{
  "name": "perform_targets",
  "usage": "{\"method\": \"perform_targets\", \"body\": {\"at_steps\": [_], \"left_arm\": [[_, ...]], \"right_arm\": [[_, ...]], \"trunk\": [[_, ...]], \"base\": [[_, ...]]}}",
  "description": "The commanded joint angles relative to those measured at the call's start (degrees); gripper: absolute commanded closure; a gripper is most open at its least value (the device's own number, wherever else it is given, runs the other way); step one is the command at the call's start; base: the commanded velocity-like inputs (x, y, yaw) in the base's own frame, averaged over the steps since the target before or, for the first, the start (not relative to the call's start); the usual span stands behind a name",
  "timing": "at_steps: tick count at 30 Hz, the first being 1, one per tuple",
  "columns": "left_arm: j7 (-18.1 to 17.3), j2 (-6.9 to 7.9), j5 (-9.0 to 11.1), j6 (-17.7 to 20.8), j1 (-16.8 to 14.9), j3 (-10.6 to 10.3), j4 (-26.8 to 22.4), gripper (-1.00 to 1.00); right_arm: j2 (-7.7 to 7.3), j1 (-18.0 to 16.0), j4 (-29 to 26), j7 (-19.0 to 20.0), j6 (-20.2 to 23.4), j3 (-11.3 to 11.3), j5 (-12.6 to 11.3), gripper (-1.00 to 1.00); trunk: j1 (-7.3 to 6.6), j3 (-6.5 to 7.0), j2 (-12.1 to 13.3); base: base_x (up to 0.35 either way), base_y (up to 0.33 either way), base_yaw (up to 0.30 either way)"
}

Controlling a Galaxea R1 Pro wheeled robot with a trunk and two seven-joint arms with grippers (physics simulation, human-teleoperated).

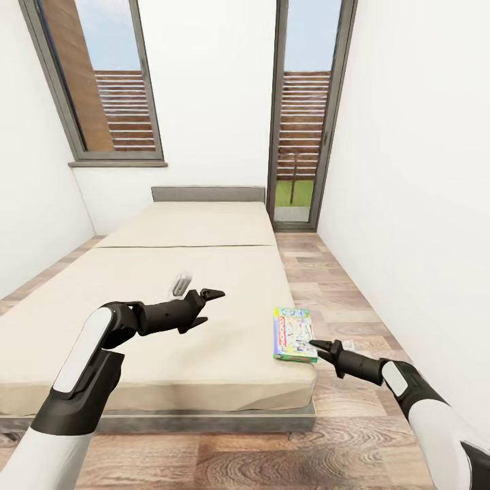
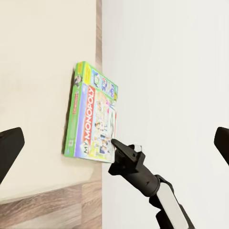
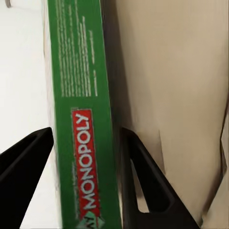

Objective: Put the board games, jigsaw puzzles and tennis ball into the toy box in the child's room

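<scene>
right tool (image 1: 320, 347) astride Monopoly box (image 3: 83, 119) edge; bed (image 1: 170, 327) | left tool (image 1: 207, 306) open

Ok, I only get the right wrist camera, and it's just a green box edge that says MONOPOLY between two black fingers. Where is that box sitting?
Observer: The board game lies flat on the bed, at its near right corner, right by the edge next to the wooden floor.
Operator: Is my other hand holding anything?
Observer: No. The left hand hovers open and empty over the middle of the mattress.
Operator: What's on top of the box?
Observer: The left wrist view shows the lid: cartoon pictures with MY MONOPOLY in a red band along one side.
</scene>
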Motion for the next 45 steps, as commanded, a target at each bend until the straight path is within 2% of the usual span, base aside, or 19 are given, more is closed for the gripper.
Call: {"method": "perform_targets", "body": {"at_steps": [1,4,8,11,17,23,27,32,39,42,45], "left_arm": [[0.5,0.07,0.6,-0.1,0.1,-0.1,0.0,-1.0],[0.4,0.21,0.4,-0.2,0.5,-0.1,0.1,-1.0],[0.3,0.23,-2.0,-0.2,1.3,0.0,0.3,-1.0],[0.2,0.27,-3.1,-0.1,1.6,0.0,0.3,-1.0],[0.2,0.78,-3.6,-0.1,3.7,0.6,0.3,-1.0],[0.3,1.15,-3.7,-0.1,4.3,0.7,0.2,-1.0],[0.2,3.05,-3.7,-0.1,5.5,0.8,0.1,-1.0],[0.2,4.86,-3.7,-0.2,6.7,1.3,0.0,-1.0],[-0.4,6.39,-3.6,-0.2,9.2,3.2,-0.3,-1.0],[-4.5,7.27,-3.7,-0.2,13.3,5.3,-0.3,-1.0],[-7.4,7.68,-3.7,-0.2,14.8,5.8,-0.3,-1.0]], "right_arm": [[0.01,0.0,0.0,0.6,0.1,0.2,0.3,1.0],[0.02,0.0,-1.1,1.3,0.1,0.9,0.3,1.0],[0.07,0.1,-3.0,2.5,0.1,1.4,0.3,1.0],[0.08,0.1,-3.5,3.3,0.1,3.2,0.3,1.0],[0.09,0.1,-5.5,4.4,0.2,4.8,0.3,1.0],[0.09,0.1,-5.9,5.7,0.1,5.1,0.3,1.0],[0.09,0.1,-6.3,5.7,0.1,5.9,0.3,1.0],[0.11,0.1,-8.2,5.8,0.1,9.2,0.3,1.0],[0.07,0.2,-11.9,6.0,0.2,10.0,0.3,1.0],[-0.17,0.4,-17.2,6.1,0.2,11.3,0.3,1.0],[-0.28,1.0,-20.7,6.3,0.3,12.3,0.3,1.0]], "trunk": [[-0.01,-0.06,0.0],[-0.01,-0.06,0.0],[-0.01,-0.06,0.0],[-0.01,-0.06,0.0],[-0.01,-0.06,0.0],[-1.33,1.02,2.4],[-2.21,1.74,4.0],[-3.31,2.64,6.0],[-4.84,3.89,8.8],[-5.5,4.43,10.0],[-6.16,4.97,11.2]], "base": [[0.0,0.0,0.0],[0.0,0.0,0.0],[0.0,0.0,0.0],[0.0,0.0,0.0],[0.0,0.0,0.0],[0.0,0.0,0.0],[0.0,0.0,0.0],[0.0,0.0,0.0],[0.0,0.0,0.0],[0.0,0.0,0.0],[0.0,0.0,0.0]]}}
